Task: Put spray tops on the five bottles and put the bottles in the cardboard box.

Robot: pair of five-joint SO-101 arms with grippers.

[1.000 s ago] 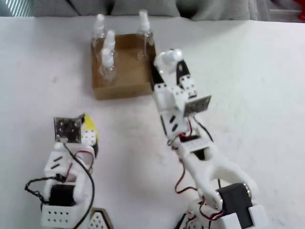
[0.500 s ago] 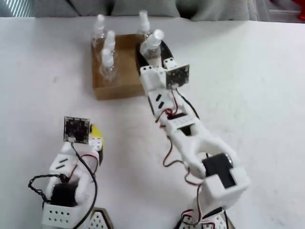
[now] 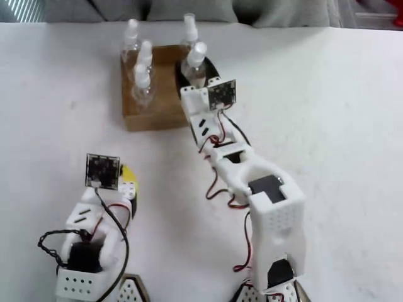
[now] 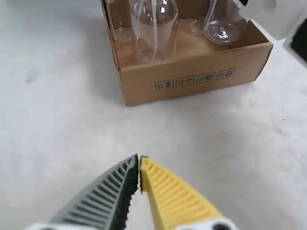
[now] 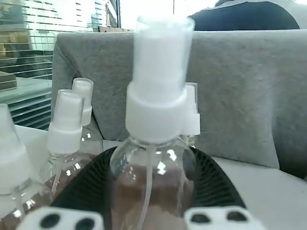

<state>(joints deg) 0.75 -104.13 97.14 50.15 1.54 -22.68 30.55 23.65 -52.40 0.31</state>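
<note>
High view: the right end effector (image 3: 194, 74) is clamped on an upright spray-topped bottle (image 3: 198, 53) at the right side of the cardboard box (image 3: 157, 116), beside four other bottles (image 3: 142, 80). The left end effector (image 4: 139, 165), fingers together, hangs over the worktop (image 3: 327, 94) near the box.

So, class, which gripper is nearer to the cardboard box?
Right. The right gripper holds a bottle at the box edge; the left gripper, shut, is over the table, well short of the box.
</note>
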